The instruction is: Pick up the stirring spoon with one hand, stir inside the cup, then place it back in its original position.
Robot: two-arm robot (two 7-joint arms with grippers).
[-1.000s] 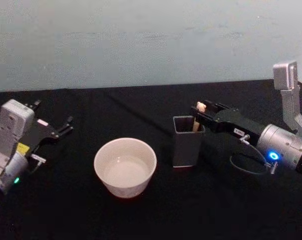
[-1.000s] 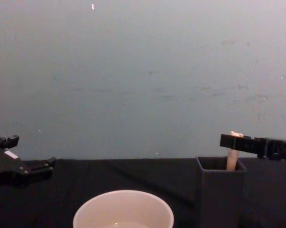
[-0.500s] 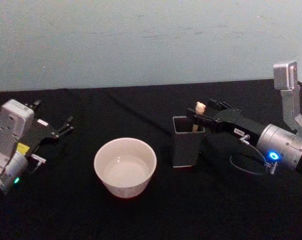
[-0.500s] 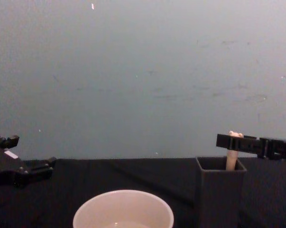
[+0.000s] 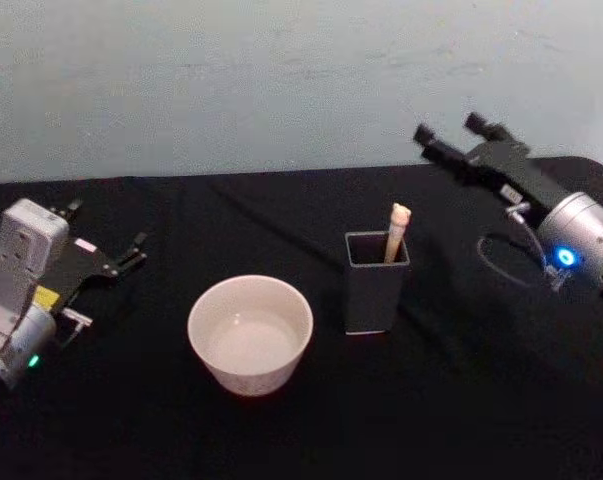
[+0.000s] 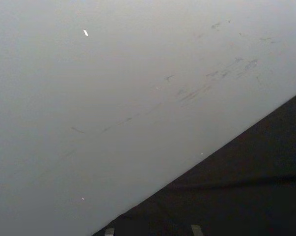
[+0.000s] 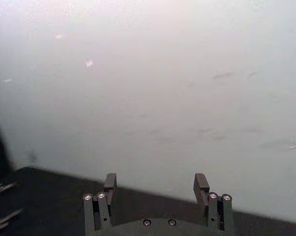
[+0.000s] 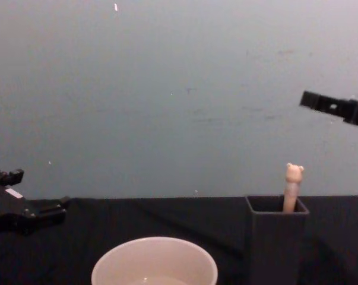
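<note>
1. Black cloth-covered table (image 5: 281,440): front strip bare, free passage along it.
2. Mid-table obstacles: wide round cream-white cup (image 5: 250,334) w/ dark grey square-sided holder box (image 5: 375,282) just beside it on the robot's right; narrow gap btwn them.
3. Beige bear-topped spoon handle (image 8: 292,187) sticks up above the holder rim; air over it open, approach from above unobstructed.
4. Black flat-fingered right gripper (image 5: 444,132) is raised over the table's far right edge, jaws apart, well clear of the holder.
5. Black left gripper (image 5: 106,255) low at far left, well apart from the cup; bare cloth btwn them.

The holder (image 5: 375,285) hides the stirring spoon's (image 5: 395,231) bowl.
</note>
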